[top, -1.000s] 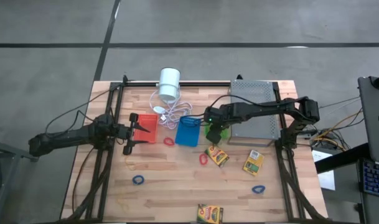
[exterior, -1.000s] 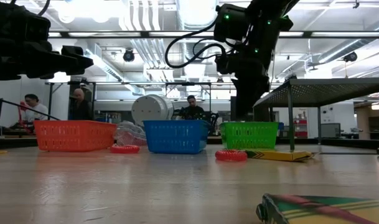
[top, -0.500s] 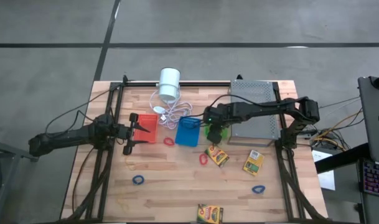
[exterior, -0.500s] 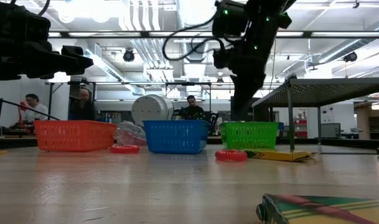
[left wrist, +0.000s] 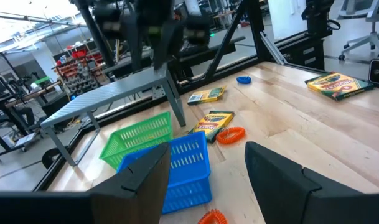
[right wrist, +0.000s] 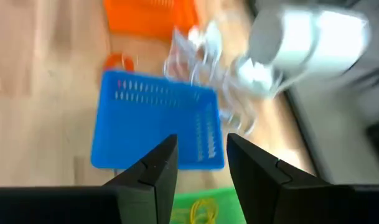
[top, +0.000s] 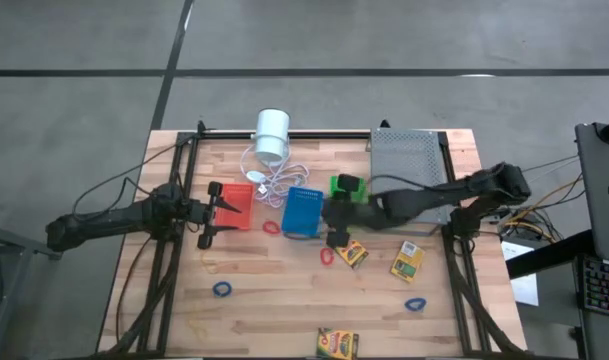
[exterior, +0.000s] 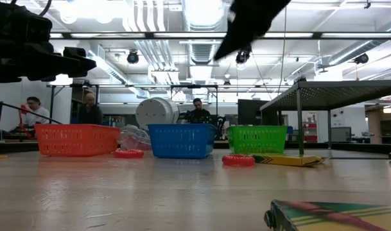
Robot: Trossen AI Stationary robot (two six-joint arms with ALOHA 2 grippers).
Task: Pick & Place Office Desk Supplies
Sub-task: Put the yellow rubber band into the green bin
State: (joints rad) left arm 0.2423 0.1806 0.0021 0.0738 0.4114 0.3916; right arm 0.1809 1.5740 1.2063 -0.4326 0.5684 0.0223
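Lying long axis toward the far edge, blue basket, beside green basket

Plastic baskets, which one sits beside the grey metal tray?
The green plastic basket; the blue one and red-orange one sit farther left.

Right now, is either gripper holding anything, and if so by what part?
Nothing is held. The right gripper is open and empty between the blue basket and green basket; the left gripper waits open by the red-orange basket.

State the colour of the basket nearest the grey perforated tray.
Green basket, clearest in the low view.
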